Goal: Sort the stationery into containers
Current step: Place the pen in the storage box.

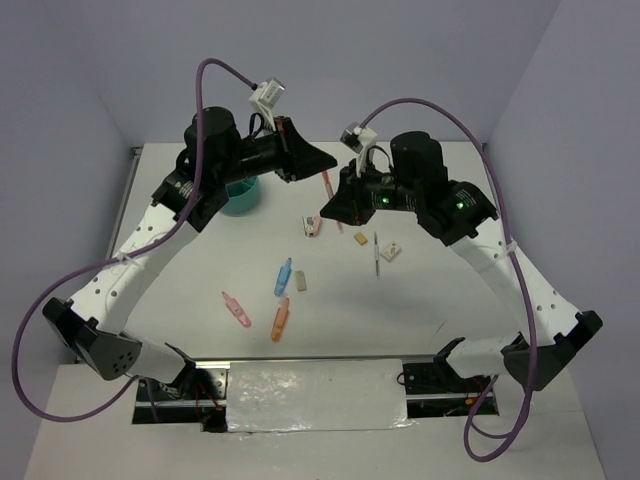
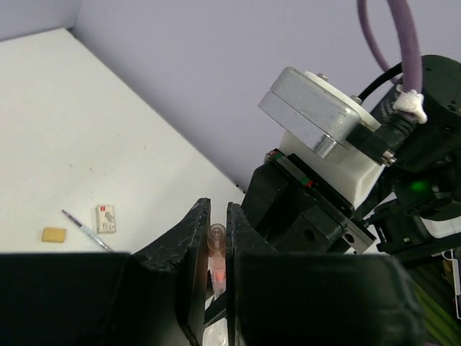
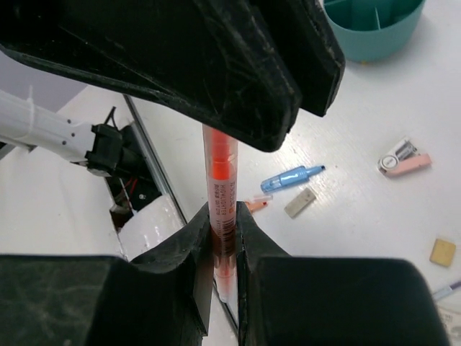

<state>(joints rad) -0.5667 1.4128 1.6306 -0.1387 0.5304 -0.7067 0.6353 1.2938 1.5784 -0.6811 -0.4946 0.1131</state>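
One white tabletop (image 1: 450,300) carries the work. Two arms stand at its near edge: the left arm (image 1: 150,235) and the right arm (image 1: 500,260) both reach to the far middle, where their tips meet.

One round teal organiser (image 1: 243,200) sits far left on the tabletop. The left arm crosses above it and hides part of its rim.

Left claw (image 2: 217,223): jaws narrow, pinching the clear end of one orange pen (image 3: 222,194). Right claw (image 3: 223,231): jaws narrow, clamped on the barrel of the same pen lower down. The pen hangs in the air between the two claws, clear of the tabletop and to the right of the organiser.

Three stubby markers lie loose near the centre:
- one blue marker (image 1: 284,276);
- one pink marker (image 1: 236,309), nearer and to the left;
- one orange marker (image 1: 280,318), just beside the pink one.

One thin dark pen (image 1: 376,253) lies right of centre, below the right claw.

Three erasers lie flat:
- one white eraser (image 1: 392,250), just beside the dark pen;
- one tan eraser (image 1: 360,238), on the pen's other side;
- one grey eraser (image 1: 300,282), next to the blue marker.

One small pink-and-white piece (image 1: 313,227) lies under the claws; its kind cannot be determined.
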